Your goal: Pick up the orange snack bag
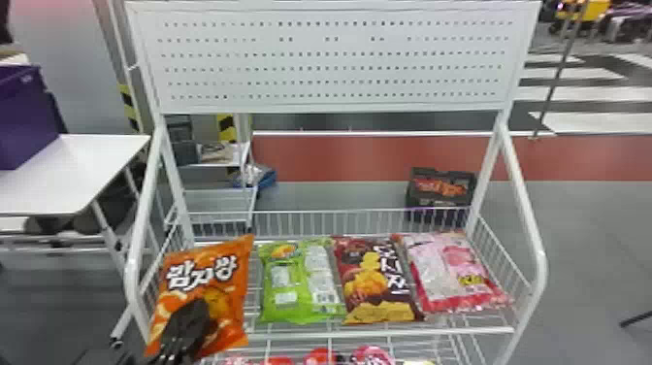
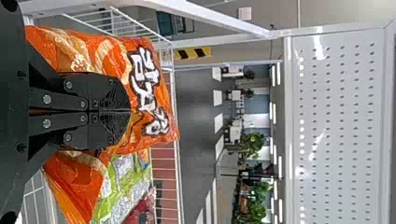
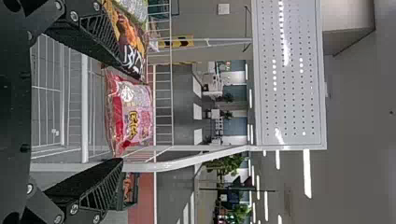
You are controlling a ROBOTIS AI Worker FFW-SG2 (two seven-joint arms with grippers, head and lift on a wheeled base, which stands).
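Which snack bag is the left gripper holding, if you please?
The orange bag, leftmost in the head view: the left gripper pinches it, while the green, brown and pink ones lie on the rack.

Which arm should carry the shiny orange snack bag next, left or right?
Probably the left: its black two-fingered pincer is shut on the orange bag. The right pincer is open and points toward the pink-and-white plastic bag, the one farthest from the orange one.
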